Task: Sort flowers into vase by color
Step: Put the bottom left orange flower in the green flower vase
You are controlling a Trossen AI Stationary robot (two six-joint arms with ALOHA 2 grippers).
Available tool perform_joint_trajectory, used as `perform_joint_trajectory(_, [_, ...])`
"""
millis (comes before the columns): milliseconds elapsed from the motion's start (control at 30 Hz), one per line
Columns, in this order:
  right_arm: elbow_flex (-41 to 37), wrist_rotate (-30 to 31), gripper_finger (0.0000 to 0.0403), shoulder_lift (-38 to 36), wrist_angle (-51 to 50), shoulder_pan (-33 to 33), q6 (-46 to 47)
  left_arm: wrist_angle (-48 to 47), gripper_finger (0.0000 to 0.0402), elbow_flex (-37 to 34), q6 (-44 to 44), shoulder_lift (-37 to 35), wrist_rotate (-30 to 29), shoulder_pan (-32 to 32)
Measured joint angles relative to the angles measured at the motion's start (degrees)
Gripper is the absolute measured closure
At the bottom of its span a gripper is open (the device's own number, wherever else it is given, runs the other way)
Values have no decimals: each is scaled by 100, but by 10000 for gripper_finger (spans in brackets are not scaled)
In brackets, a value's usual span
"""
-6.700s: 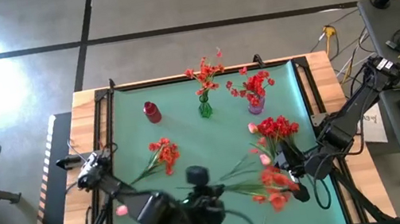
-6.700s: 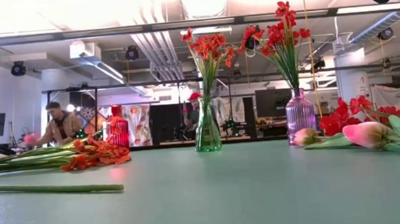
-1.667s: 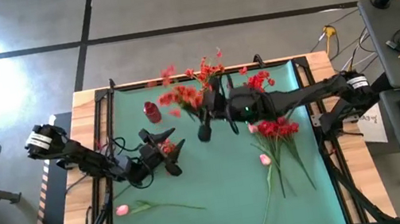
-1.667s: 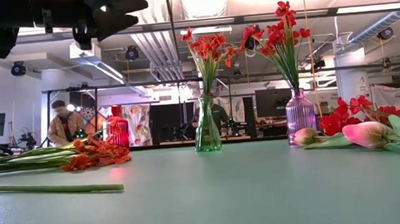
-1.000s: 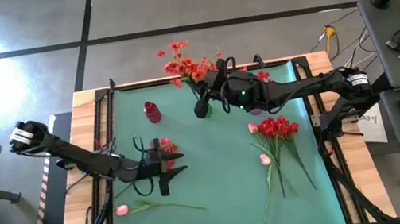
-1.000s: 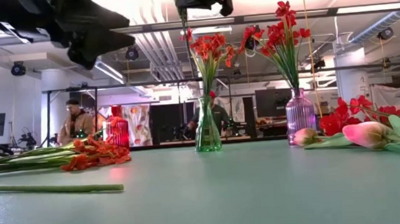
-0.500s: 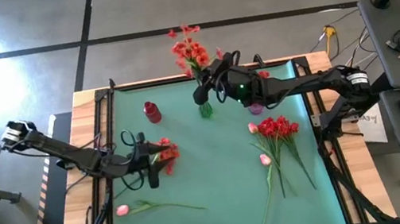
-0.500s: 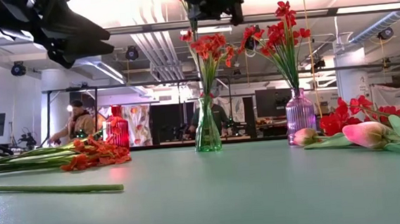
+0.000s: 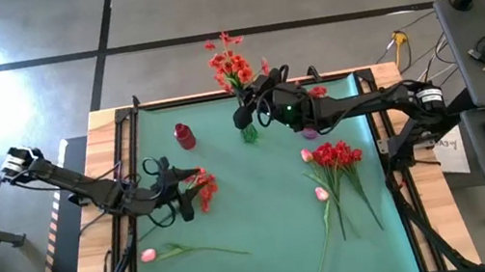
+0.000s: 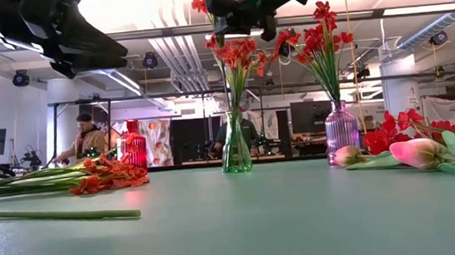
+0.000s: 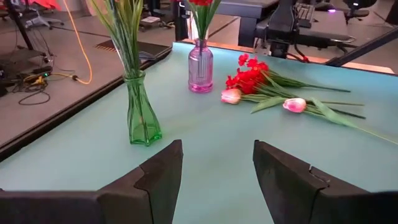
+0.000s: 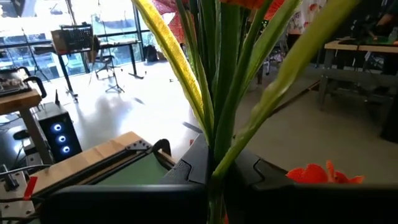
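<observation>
The right end effector (image 9: pixel 241 115), above the green glass vase (image 9: pixel 249 134), clamps light, top-heavy orange-red artificial flowers (image 9: pixel 229 64) mid-stem. The left end effector (image 11: pixel 216 163), well apart from that vase, is open and empty.

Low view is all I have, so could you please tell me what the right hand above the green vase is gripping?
Observer: The right wrist view shows the right hand shut on a bunch of green stems. From above, it is over the green vase.
Operator: Thank you. And is the left hand holding anything?
Observer: No. The left wrist view shows the left hand open and empty. From above, it is beside the orange flowers lying on the table's left half.
</observation>
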Motion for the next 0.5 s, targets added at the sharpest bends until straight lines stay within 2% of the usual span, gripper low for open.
perform_joint_trajectory(267, [-4,4,387,40,-27,-11,63,-7,217,0,0,0,-23,0])
perform_joint_trajectory(500, [-29,2,346,40,-75,-11,24,-20,217,0,1,0,-30,0])
